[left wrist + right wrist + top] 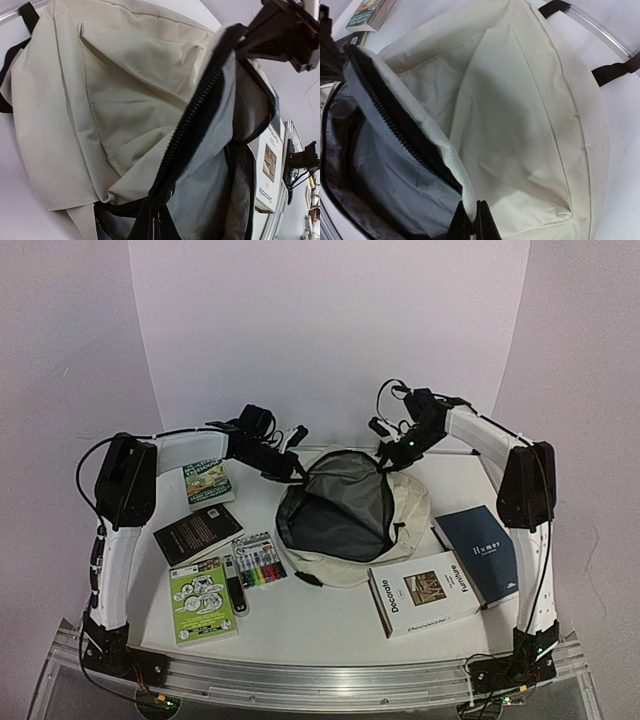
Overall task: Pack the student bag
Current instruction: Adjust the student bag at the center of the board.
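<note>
Rim of student bag [530, 125] pinched in your right hand [472, 222]; left hand [156, 220] clamped tight on opposite rim. Bag sits centre of counter [300, 625], mouth spread, grey lining bare, nothing seen inside. Books [425, 592], marker pack [259, 562] lie outside, both sides. Judgement: opening done, packing not begun; all items left.

The left arm [110, 560] and right arm [533, 570] have white tubular links, black joint housings and thin black cables [381, 396] above a silver rail [320, 677].
</note>
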Tool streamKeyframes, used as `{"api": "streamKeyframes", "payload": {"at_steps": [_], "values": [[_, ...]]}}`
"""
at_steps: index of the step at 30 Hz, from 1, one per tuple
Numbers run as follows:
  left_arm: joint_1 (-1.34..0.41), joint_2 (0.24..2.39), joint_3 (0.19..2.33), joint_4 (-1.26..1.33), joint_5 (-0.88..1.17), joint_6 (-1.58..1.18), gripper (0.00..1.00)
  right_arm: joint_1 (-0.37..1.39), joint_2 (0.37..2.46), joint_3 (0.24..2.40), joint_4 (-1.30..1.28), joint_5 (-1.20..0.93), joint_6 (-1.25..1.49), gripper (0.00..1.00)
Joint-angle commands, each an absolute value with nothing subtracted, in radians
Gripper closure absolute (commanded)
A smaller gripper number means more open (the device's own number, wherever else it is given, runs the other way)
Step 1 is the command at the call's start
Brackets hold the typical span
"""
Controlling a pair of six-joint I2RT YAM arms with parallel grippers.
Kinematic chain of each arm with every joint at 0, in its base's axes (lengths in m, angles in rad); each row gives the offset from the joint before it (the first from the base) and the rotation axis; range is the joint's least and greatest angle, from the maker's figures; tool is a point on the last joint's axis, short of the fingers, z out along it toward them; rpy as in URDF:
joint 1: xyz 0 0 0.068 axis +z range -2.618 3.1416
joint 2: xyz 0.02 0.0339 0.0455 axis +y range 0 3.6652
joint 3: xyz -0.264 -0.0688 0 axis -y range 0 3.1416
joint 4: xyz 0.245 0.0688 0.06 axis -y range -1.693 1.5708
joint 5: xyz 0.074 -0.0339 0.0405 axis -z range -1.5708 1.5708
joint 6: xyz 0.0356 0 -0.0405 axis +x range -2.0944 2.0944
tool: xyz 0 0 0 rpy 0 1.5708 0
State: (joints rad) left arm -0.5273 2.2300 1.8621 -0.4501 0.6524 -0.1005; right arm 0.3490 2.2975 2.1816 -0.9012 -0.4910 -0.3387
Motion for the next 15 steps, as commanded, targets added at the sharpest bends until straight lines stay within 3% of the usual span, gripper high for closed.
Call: {"api": "streamKeyframes", "payload": {"at_steps": [1, 2, 5, 7, 11, 15], "values": [[-0.510, 2.143, 1.826, -0.437, 0.693, -0.235, 1.00, 0.339, 2.357, 2.310, -0.909, -0.365, -0.353, 0.86], [-0.507, 2.156, 1.842, -0.443, 0.686, -0.253, 1.00, 0.337, 2.365, 2.335, -0.914, -0.358, -0.324, 0.79], [-0.505, 2.236, 1.962, -0.505, 0.674, -0.291, 1.00, 0.321, 2.305, 2.321, -0.932, -0.433, -0.261, 0.37], [-0.504, 2.293, 2.048, -0.535, 0.681, -0.320, 1.00, 0.312, 2.214, 2.196, -0.927, -0.521, -0.244, 0.16], [-0.497, 2.361, 2.144, -0.547, 0.694, -0.389, 1.00, 0.311, 1.998, 1.902, -0.855, -0.610, -0.187, 0.02], [-0.484, 2.390, 2.178, -0.545, 0.715, -0.443, 1.00, 0.315, 1.800, 1.604, -0.688, -0.620, -0.111, 0.02]]}}
